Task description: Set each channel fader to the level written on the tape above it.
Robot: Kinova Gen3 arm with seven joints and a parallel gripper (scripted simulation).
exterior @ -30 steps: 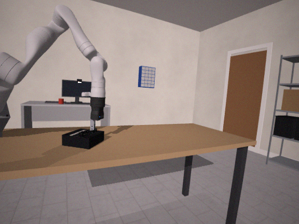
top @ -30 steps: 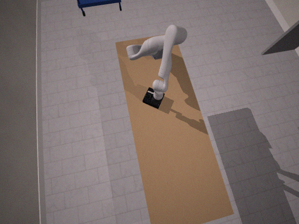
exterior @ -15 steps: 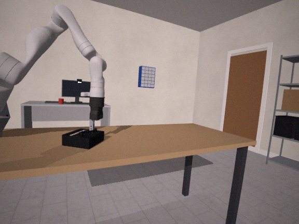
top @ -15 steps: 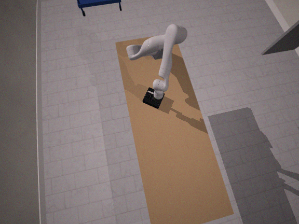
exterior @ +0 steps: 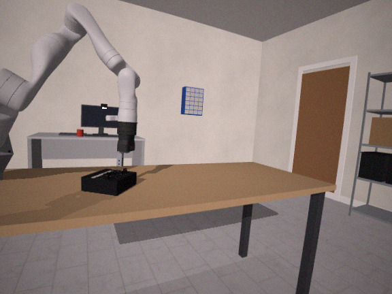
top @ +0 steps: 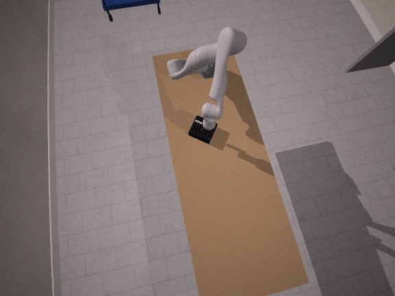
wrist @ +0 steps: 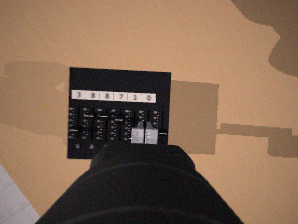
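Reaching in from the left of the exterior view, the arm (top: pixel 220 73) (exterior: pixel 49 49) arches up and bends down past a red cup (exterior: pixel 79 133) and a monitor (exterior: pixel 92 116) on a grey side desk (exterior: pixel 85 148). The black lighting desk (top: pixel 196 134) (exterior: pixel 99 186) (wrist: pixel 120 80) sits on the wooden table (top: pixel 236 223) (exterior: pixel 211 184) (wrist: pixel 150 30) below the gripper (exterior: pixel 122 165) (wrist: pixel 144 129). Across it in the wrist view, the tape (top: pixel 198 121) (exterior: pixel 101 174) (wrist: pixel 114 96) reads 3, 8, 8, 7, 1, 0; the first cap (wrist: pixel 74 130) stands low, the second (wrist: pixel 88 116), third (wrist: pixel 103 116) and fourth (wrist: pixel 119 120) higher. Over the fifth and sixth channels, the fingers are together, clamped on nothing, hiding those caps; whether they touch the desk cannot be told. The master cap (wrist: pixel 162 133) shows just right of them. Farther right are a blue-framed wall unit (exterior: pixel 184 100), a brown door (exterior: pixel 321 126) and a shelf rack (exterior: pixel 363 136).

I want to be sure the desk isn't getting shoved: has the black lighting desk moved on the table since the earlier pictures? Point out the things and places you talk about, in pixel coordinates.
No. The lighting desk (top: pixel 196 135) (exterior: pixel 99 185) (wrist: pixel 120 80) shows no visible shift against the table's edges (top: pixel 175 171) (exterior: pixel 204 207).
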